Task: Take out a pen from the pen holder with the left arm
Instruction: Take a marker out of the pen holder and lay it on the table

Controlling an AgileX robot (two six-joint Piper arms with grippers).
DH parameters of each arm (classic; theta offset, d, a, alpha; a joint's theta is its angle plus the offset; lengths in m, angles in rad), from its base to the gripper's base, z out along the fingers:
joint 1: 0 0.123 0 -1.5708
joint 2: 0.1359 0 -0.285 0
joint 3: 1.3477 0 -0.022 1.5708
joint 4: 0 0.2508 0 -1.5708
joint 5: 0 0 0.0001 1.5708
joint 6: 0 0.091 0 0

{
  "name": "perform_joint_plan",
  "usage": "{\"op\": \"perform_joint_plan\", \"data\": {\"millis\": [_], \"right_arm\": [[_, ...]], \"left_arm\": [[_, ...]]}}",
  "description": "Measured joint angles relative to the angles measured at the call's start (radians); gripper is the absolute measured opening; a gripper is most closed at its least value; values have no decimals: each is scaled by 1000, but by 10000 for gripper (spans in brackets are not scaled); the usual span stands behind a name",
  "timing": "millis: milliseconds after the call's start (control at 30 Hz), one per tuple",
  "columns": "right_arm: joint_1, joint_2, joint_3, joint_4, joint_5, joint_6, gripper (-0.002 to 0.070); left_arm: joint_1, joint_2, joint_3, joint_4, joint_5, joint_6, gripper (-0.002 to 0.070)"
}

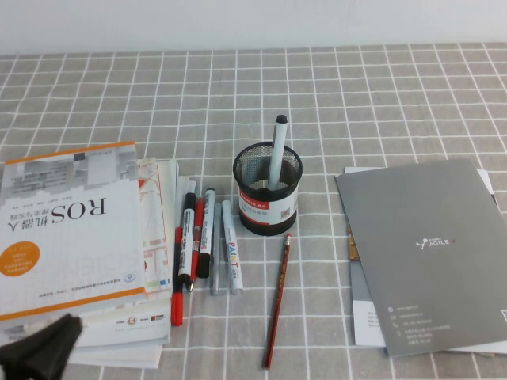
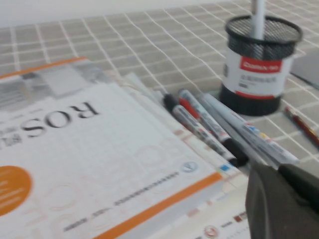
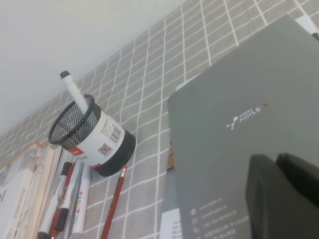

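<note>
High view, pen (image 1: 276, 154) roughly upright, left hand (image 1: 63, 331) nearside, right hand (image 3: 276, 169) out of view

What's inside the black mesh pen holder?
One grey pen stands inside the pen holder, leaning on its rim; the label hides the bottom. The left gripper is shut over the book; the right gripper hovers short of the grey booklet.
</note>
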Motion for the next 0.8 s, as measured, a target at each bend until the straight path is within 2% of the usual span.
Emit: {"op": "perform_joint_plan", "data": {"millis": [233, 467, 800], "right_arm": [[0, 0, 0, 0, 0, 0, -13], [0, 0, 0, 0, 0, 0, -13], [0, 0, 0, 0, 0, 0, -13]], "left_arm": [[166, -213, 0, -2, 137, -2, -2], [338, -410, 2, -4, 182, -4, -2], [443, -475, 2, -4, 340, -4, -2]]}}
